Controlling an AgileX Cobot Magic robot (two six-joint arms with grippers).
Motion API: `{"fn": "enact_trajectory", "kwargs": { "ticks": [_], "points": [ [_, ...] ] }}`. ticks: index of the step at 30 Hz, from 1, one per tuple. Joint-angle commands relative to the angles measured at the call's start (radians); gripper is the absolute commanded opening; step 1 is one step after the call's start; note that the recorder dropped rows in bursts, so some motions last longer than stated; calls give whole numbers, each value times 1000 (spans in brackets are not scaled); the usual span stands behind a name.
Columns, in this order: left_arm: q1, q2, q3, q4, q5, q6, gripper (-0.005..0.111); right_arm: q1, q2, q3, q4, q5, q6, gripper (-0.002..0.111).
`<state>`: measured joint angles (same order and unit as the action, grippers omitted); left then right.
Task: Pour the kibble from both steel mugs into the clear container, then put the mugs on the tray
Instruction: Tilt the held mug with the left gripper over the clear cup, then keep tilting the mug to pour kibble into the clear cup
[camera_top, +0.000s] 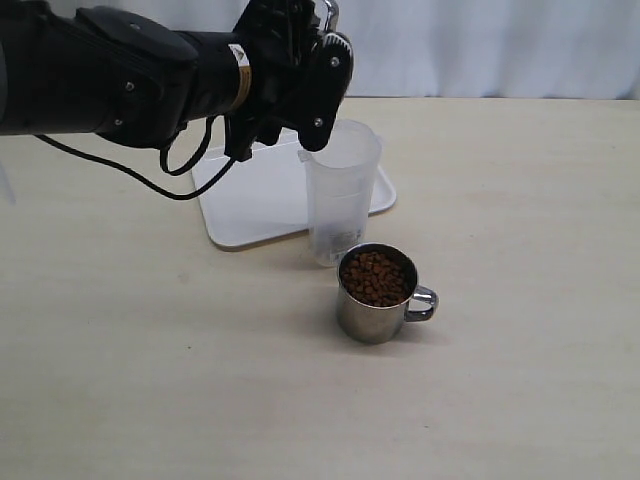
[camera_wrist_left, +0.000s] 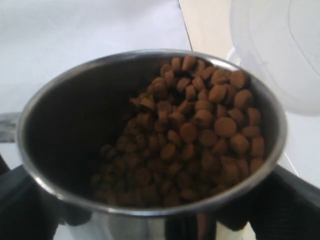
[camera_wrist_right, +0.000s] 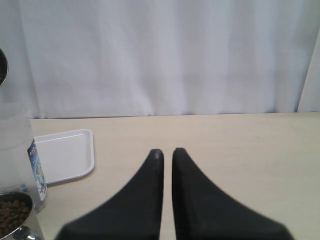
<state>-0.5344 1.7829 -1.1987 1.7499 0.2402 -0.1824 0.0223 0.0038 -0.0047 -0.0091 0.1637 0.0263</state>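
We judge this the first pour: our left gripper (camera_top: 305, 75) clamps a mug (camera_wrist_left: 55, 125) tipped by the container (camera_top: 342, 190), kibble (camera_wrist_left: 200, 130) heaped at its lip. Next we tilt further, over the mouth. Our right gripper (camera_wrist_right: 166, 155) is pressed together; the second mug (camera_top: 372, 318) stands full.

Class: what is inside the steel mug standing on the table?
Reddish-brown kibble fills the steel mug nearly to its rim. The mug's inner floor cannot be seen; the pellets cover it.
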Motion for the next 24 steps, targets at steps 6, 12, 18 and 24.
{"fn": "enact_trajectory", "kwargs": {
  "ticks": [6, 12, 18, 24],
  "points": [
    [-2, -6, -13, -6, 46, 3, 0, 3, -4, 5, -5, -2, -5, 5],
    [-4, -6, -13, -6, 34, 17, 0, 3, -4, 5, -5, -2, -5, 5],
    [-36, -6, -13, -6, 66, 17, 0, 3, -4, 5, -5, -2, -5, 5],
    [-36, -6, -13, -6, 69, -7, 0, 3, -4, 5, -5, -2, -5, 5]
  ]
}}
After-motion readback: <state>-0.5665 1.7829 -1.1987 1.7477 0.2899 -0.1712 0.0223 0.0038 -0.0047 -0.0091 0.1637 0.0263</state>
